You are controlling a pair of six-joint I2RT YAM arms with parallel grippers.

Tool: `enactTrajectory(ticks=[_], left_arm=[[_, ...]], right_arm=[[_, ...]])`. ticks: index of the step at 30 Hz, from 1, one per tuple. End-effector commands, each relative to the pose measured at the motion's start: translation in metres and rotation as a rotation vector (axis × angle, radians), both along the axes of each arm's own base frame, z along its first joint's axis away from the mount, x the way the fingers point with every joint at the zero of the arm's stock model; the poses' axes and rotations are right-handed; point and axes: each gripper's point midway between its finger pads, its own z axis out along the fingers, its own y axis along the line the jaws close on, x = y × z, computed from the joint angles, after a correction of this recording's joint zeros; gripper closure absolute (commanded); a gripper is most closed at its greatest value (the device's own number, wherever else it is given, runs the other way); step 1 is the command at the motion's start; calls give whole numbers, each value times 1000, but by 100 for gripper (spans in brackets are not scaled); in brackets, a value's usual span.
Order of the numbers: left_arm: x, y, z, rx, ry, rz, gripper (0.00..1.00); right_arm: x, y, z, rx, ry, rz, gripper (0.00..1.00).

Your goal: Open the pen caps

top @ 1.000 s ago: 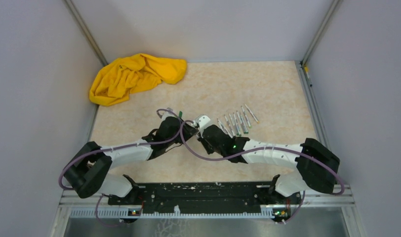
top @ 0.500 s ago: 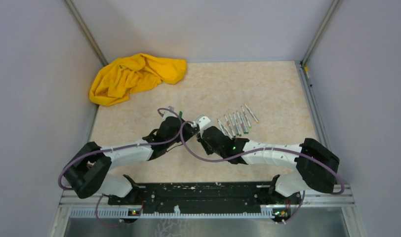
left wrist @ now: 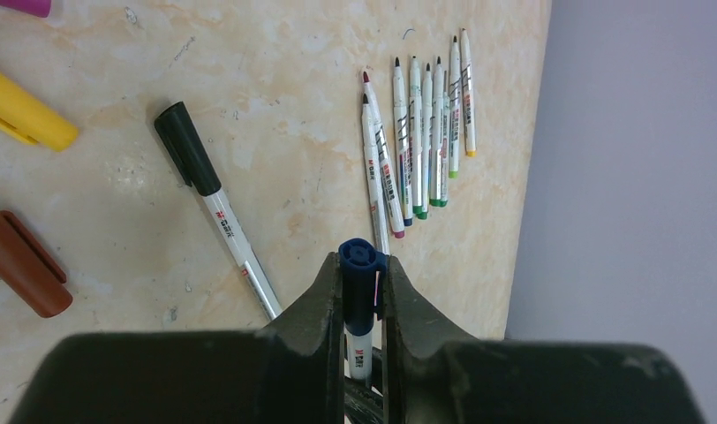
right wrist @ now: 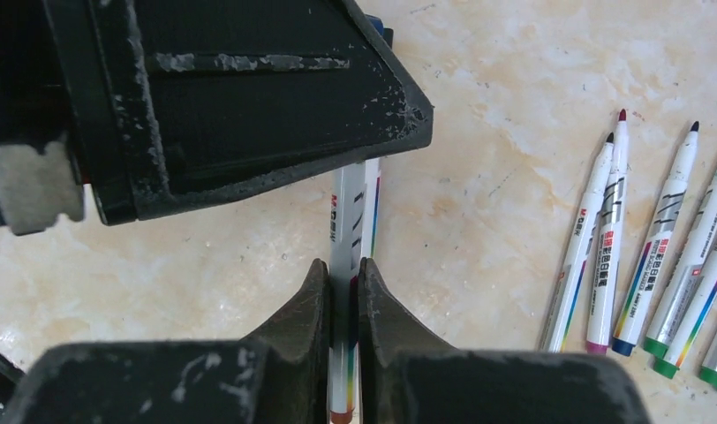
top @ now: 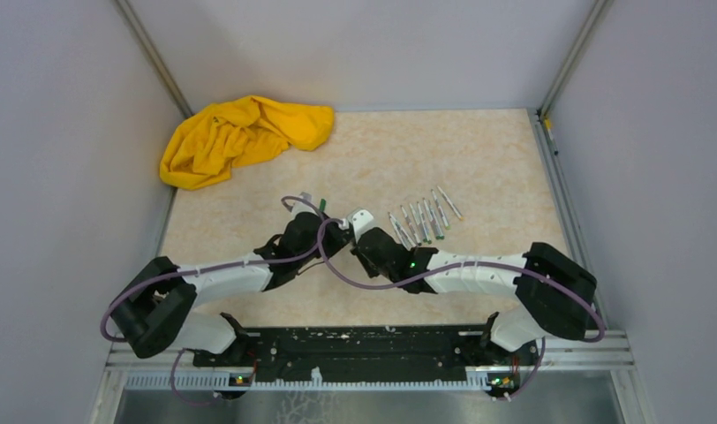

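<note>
My left gripper [left wrist: 359,261] is shut on the dark blue cap [left wrist: 360,284] of a pen, and the white barrel shows below the cap between the fingers. My right gripper [right wrist: 343,269] is shut on the same pen's white barrel [right wrist: 353,208]. The two grippers meet at mid-table in the top view, left [top: 337,231] and right [top: 354,237]. Several uncapped pens [left wrist: 421,141] lie in a row to the right and also show in the right wrist view [right wrist: 655,265]. A black-capped pen [left wrist: 215,203] lies on the table. Loose yellow [left wrist: 24,115], brown [left wrist: 24,265] and purple [left wrist: 24,4] caps lie to the left.
A crumpled yellow cloth [top: 240,137] lies at the far left corner. Grey walls close in the table [top: 479,150] on three sides. The left gripper's black body [right wrist: 231,97] fills the upper left of the right wrist view.
Both arms have shifted slightly, the right arm drawing a little to the left. Both grippers keep their hold on the pen.
</note>
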Motion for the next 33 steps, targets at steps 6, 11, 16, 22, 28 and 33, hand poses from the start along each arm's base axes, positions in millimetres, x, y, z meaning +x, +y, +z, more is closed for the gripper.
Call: enactTrajectory(ticks=[6, 11, 16, 22, 28, 33], left_arm=[[15, 19, 8, 26, -42, 125, 100], [44, 39, 20, 100, -39, 220, 100], [58, 62, 21, 169, -35, 263, 100], [59, 84, 15, 211, -39, 264, 100], [39, 84, -19, 280, 43, 182, 97], [26, 97, -39, 311, 68, 196, 82]], right_arm=[[-4, -6, 7, 34, -13, -22, 100], [-19, -31, -9, 39, 22, -42, 100], [-19, -40, 0, 35, 6, -62, 100], [-11, -39, 17, 42, -26, -84, 100], [20, -44, 19, -64, -49, -161, 100], [47, -56, 8, -85, -30, -224, 100]])
